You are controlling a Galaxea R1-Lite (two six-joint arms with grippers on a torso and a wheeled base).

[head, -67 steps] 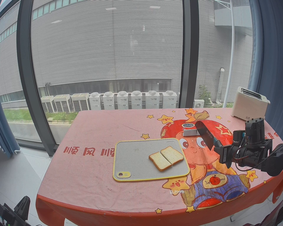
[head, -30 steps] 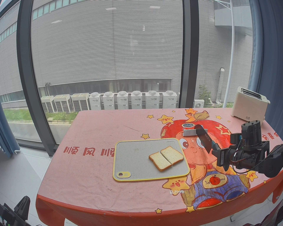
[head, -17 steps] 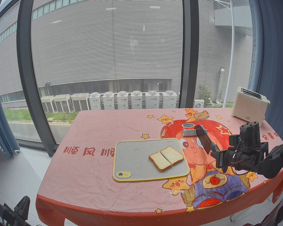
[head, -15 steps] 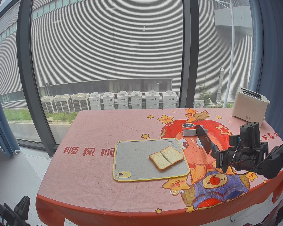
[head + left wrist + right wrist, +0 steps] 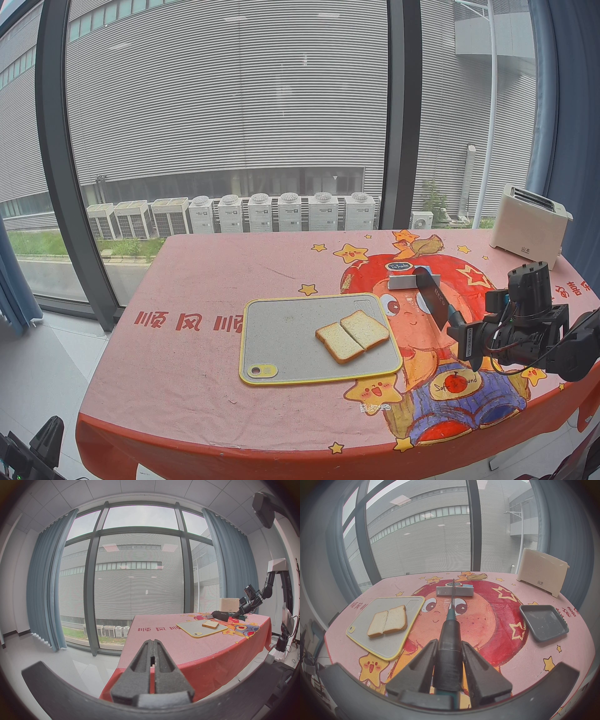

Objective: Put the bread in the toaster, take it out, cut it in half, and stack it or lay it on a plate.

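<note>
Two halves of a cut bread slice lie side by side on the grey, yellow-rimmed cutting board at the table's middle. My right gripper hovers over the table's right side, shut on the dark handle of a knife. The blade points away from me, its tip close to a small grey block. The cream toaster stands at the back right corner. A dark square plate sits in front of the toaster. My left gripper is shut on nothing, low and off the table's left side.
The tablecloth is pink with a cartoon print, and its front edge drops off close to me. Tall windows run behind the table, with blue curtains at both sides.
My right gripper has sunk a little and drifted toward the near edge with the knife. The blade has stayed nearly as it was turned. Bread and board have not moved.
</note>
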